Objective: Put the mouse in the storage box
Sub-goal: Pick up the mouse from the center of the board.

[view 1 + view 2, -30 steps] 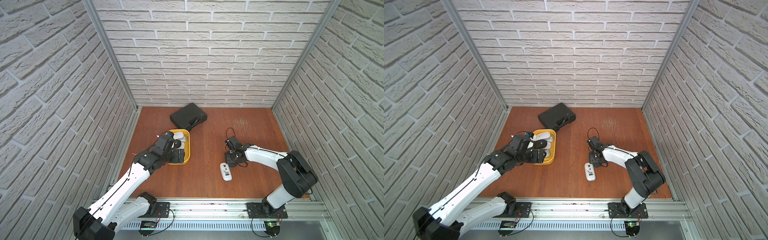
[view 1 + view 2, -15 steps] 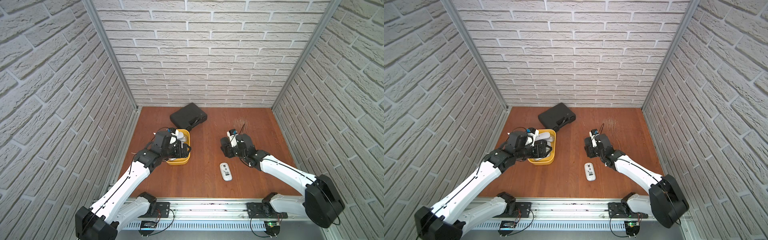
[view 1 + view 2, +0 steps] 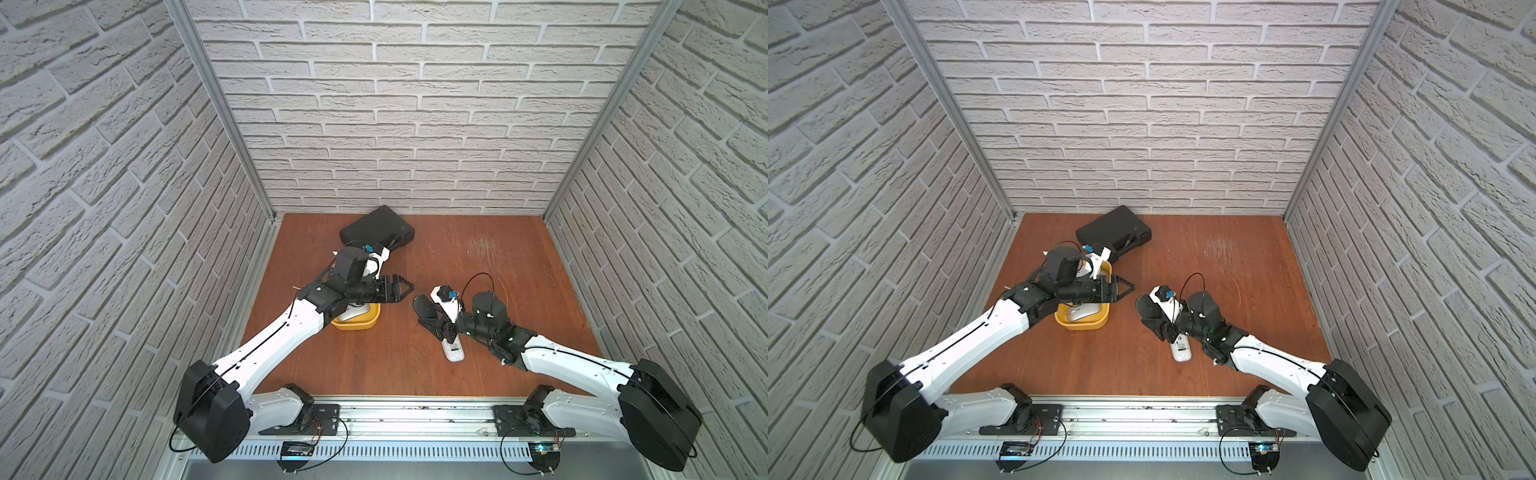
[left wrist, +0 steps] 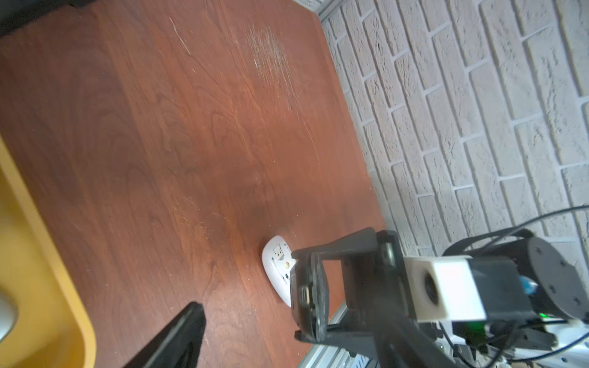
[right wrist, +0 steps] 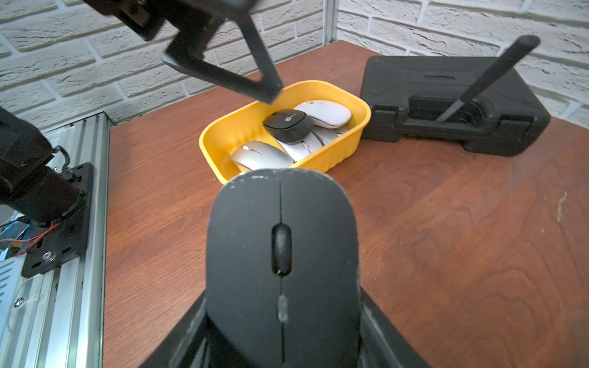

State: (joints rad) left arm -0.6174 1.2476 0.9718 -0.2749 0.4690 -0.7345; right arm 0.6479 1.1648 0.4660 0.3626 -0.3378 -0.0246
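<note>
Carrying the black mouse (image 5: 282,255) toward the storage box (image 5: 331,157), we are judging that it wants enough height to pass over the yellow wall, and a handover to the left claw (image 3: 401,287), which is hanging wide and empty just past the box's right edge. The right claw (image 3: 430,320) is pinching the mouse tightly by its flanks, clear of the table (image 3: 478,374), above a white mouse (image 4: 277,270) lying belly up.
</note>
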